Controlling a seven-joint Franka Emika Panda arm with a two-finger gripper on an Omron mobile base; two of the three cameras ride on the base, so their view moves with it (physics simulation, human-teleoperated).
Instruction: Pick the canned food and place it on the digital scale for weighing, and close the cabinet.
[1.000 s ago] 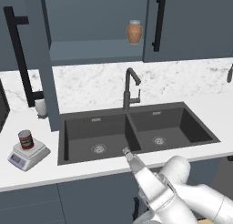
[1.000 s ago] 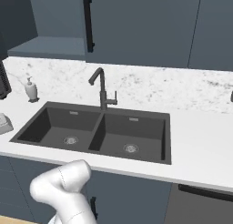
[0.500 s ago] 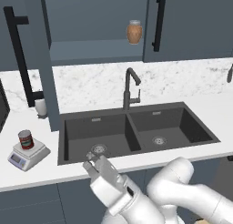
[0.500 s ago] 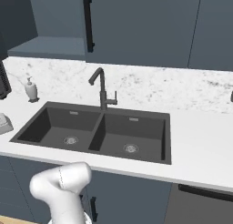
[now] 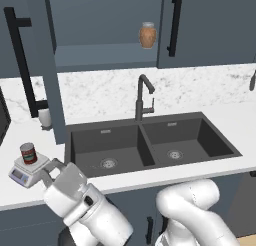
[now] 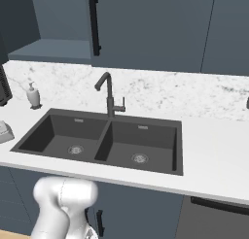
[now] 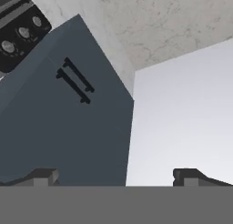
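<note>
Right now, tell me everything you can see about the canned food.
The canned food is a small upright cylinder with a red label, a dark band near its top and a pale silvery lid. It stands on the plate of the digital scale, which sits on the white counter left of the sink. In the left base view the gripper is beside the scale, to its right, not touching the can; only the scale's plate touches it. Label print is too small to read.
</note>
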